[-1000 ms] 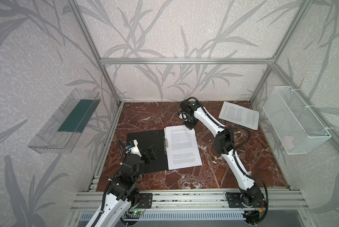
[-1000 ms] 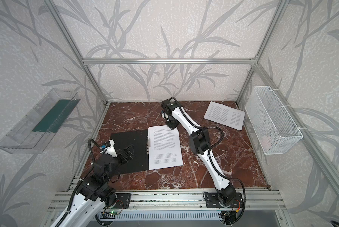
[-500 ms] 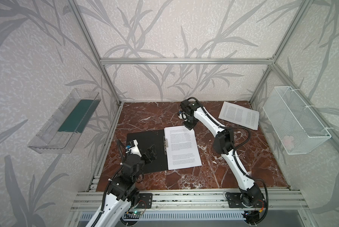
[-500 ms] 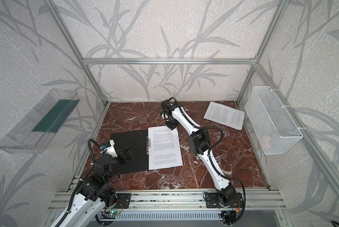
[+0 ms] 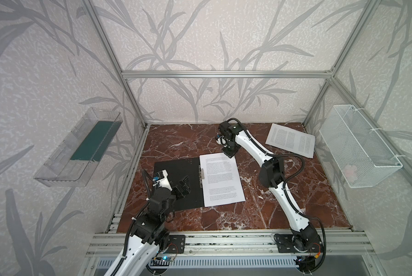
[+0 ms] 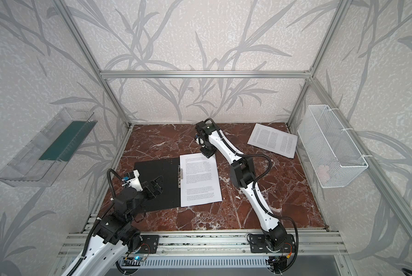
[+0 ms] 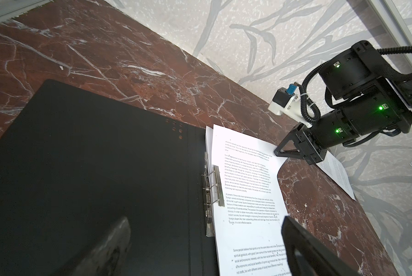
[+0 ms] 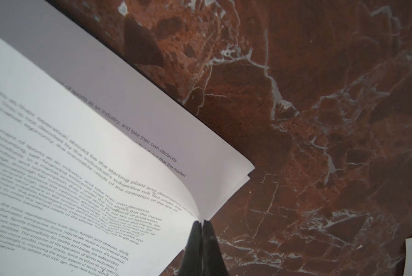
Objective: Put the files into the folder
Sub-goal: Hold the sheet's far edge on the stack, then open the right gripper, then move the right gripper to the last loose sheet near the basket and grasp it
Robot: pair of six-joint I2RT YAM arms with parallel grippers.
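Near the front of the desk (image 5: 224,215), the left end effector (image 5: 185,184) hangs spread wide over the open black folder (image 5: 173,167); files (image 5: 221,181) lie on the folder's right half, beside its clip bar (image 5: 202,175); further back, the right end effector (image 5: 229,154) is pressed together, pinching the top sheet (image 8: 80,191) by its far corner, which curls up; one more page (image 5: 291,141) lies at the far right.
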